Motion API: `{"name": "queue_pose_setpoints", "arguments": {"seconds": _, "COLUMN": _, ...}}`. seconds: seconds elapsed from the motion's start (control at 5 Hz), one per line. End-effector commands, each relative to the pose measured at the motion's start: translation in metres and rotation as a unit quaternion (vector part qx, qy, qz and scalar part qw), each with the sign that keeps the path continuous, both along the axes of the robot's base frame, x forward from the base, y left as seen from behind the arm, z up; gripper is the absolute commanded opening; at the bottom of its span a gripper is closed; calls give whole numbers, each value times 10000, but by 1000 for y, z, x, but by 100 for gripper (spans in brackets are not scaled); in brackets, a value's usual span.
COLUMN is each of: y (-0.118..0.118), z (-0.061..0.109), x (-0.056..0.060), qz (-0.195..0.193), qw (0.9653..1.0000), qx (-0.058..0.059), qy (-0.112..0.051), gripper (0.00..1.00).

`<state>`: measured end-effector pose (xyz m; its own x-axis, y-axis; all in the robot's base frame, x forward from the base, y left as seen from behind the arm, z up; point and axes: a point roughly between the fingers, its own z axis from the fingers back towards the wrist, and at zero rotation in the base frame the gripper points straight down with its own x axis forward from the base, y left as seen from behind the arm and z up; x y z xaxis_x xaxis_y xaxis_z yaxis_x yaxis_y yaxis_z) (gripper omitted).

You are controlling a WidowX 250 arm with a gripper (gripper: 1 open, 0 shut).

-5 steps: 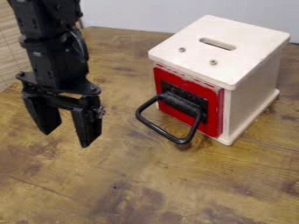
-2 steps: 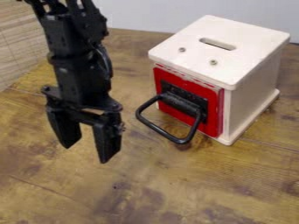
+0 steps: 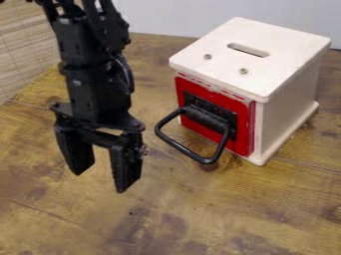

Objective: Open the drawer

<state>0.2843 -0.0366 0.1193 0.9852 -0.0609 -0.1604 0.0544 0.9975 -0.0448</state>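
You're looking at an all-black arm (image 3: 88, 50), blocky and layered, with cables running down its side, ending in a hand (image 3: 103, 164) with two long flat fingers (image 3: 128, 164).

My gripper (image 3: 104, 164) looks like matt black plastic, the fingers (image 3: 127, 167) smooth with a dull sheen. The table (image 3: 253, 219) under me is rough, worn wood, grain and dark stains showing, no gloss. Cube casing (image 3: 253, 70) is smooth cream-white plastic, slightly satin. The drawer (image 3: 210, 112) has a glossy red plastic surround and a matt black front panel. Its loop handle (image 3: 186, 142) is smooth black plastic, faintly shiny.
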Motion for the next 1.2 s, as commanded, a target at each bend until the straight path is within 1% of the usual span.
{"name": "queue_pose_setpoints", "arguments": {"seconds": 0.0, "y": -6, "z": 17, "x": 14, "qz": 457, "qw": 9978, "qx": -90, "qy": -462, "gripper": 100}}
{"name": "queue_pose_setpoints", "arguments": {"seconds": 0.2, "y": -4, "z": 7, "x": 20, "qz": 885, "qw": 9951, "qx": -91, "qy": -437, "gripper": 100}}
{"name": "queue_pose_setpoints", "arguments": {"seconds": 0.4, "y": -5, "z": -9, "x": 43, "qz": 1796, "qw": 9819, "qx": -117, "qy": -593, "gripper": 100}}
{"name": "queue_pose_setpoints", "arguments": {"seconds": 0.6, "y": -11, "z": -9, "x": 61, "qz": 2474, "qw": 9656, "qx": -154, "qy": -789, "gripper": 100}}
{"name": "queue_pose_setpoints", "arguments": {"seconds": 0.8, "y": -18, "z": -6, "x": 83, "qz": 3163, "qw": 9437, "qx": -230, "qy": -943, "gripper": 100}}
{"name": "queue_pose_setpoints", "arguments": {"seconds": 1.0, "y": -25, "z": -12, "x": 95, "qz": 3878, "qw": 9150, "qx": -302, "qy": -1070, "gripper": 100}}
